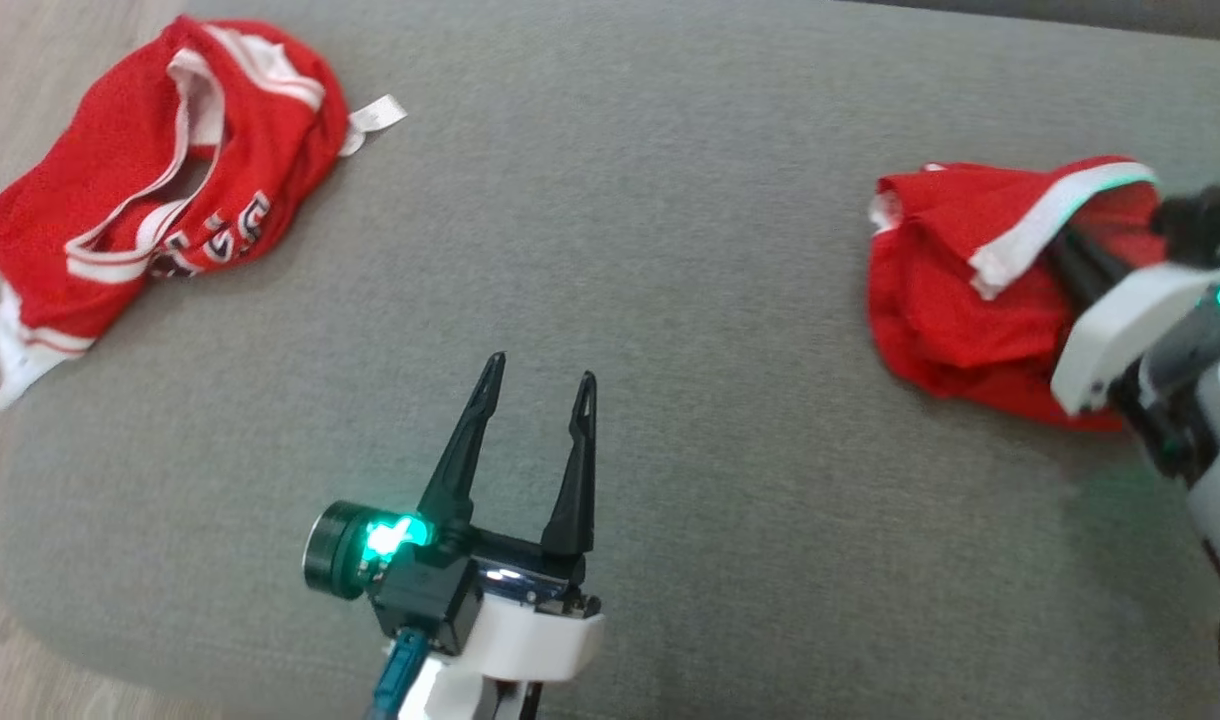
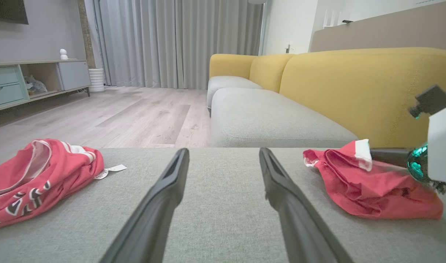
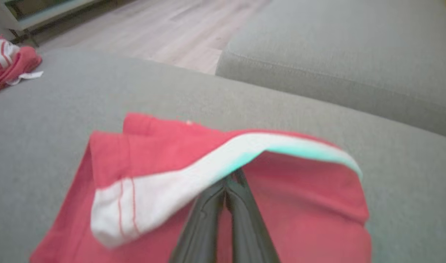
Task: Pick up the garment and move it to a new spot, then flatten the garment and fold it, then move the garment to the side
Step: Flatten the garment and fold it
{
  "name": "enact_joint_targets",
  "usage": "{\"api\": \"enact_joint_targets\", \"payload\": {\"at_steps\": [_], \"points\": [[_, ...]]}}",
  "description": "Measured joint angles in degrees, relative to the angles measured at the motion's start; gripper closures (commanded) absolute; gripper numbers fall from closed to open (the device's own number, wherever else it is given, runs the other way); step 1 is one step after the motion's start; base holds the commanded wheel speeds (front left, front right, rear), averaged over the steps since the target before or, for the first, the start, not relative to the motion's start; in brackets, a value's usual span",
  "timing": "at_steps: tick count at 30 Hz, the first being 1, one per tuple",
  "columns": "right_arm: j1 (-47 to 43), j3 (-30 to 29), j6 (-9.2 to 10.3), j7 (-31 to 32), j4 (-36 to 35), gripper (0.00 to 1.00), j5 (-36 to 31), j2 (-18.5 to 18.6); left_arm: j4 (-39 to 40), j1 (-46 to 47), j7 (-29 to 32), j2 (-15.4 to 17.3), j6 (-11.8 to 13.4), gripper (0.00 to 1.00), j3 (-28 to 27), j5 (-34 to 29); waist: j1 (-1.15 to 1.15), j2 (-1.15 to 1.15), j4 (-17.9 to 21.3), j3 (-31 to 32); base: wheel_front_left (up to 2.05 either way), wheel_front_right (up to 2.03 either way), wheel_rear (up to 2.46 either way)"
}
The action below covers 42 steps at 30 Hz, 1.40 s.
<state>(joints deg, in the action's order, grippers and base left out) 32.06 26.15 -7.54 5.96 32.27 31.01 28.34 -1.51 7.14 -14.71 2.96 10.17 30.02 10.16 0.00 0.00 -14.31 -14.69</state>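
The garment [image 1: 950, 270] is a crumpled red piece with a white band, lying at the right of the grey cushion [image 1: 620, 200]. My right gripper [image 1: 1060, 245] reaches into it from the right. In the right wrist view its fingers [image 3: 212, 219] are pressed together, and the right gripper [image 3: 230, 179] has its tips at the white band of the garment [image 3: 310, 204], lifting that edge. In the left wrist view the garment [image 2: 373, 193] bunches under the right gripper [image 2: 371, 153]. My left gripper [image 1: 542, 368] hovers open over bare cushion mid-front, holding nothing, with its fingers wide apart in its own view [image 2: 223, 151].
A second red jersey [image 1: 120, 190] with white stripes and lettering lies heaped at the cushion's far left corner, also seen as the jersey [image 2: 36, 175] in the left wrist view. Wood floor [image 1: 10, 80] borders the cushion's left edge. A yellow sofa [image 2: 354, 84] stands beyond.
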Motion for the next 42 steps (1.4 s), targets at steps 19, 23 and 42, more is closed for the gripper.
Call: {"api": "enact_joint_targets", "payload": {"at_steps": [19,23,42], "points": [[-3.1,-7.3,0.0,-20.2,0.4,1.0,-7.0,-9.0,-0.9,1.6,0.0,0.0,0.5,0.0,-1.1,-0.3,0.0,0.0,0.6,1.1,0.0,0.0,0.0],[-9.7,-7.4,0.0,-20.3,0.2,1.0,-9.5,-12.8,-0.9,0.0,0.0,0.0,0.4,0.0,-2.8,-0.7,-0.01,0.0,2.2,2.0,0.0,0.0,0.0],[-20.6,-5.4,0.0,-20.3,-10.1,0.0,-10.6,-18.7,-1.3,-8.1,0.0,0.0,0.0,0.0,-9.5,-0.1,-0.01,0.0,6.1,10.1,0.0,0.0,0.0]]}}
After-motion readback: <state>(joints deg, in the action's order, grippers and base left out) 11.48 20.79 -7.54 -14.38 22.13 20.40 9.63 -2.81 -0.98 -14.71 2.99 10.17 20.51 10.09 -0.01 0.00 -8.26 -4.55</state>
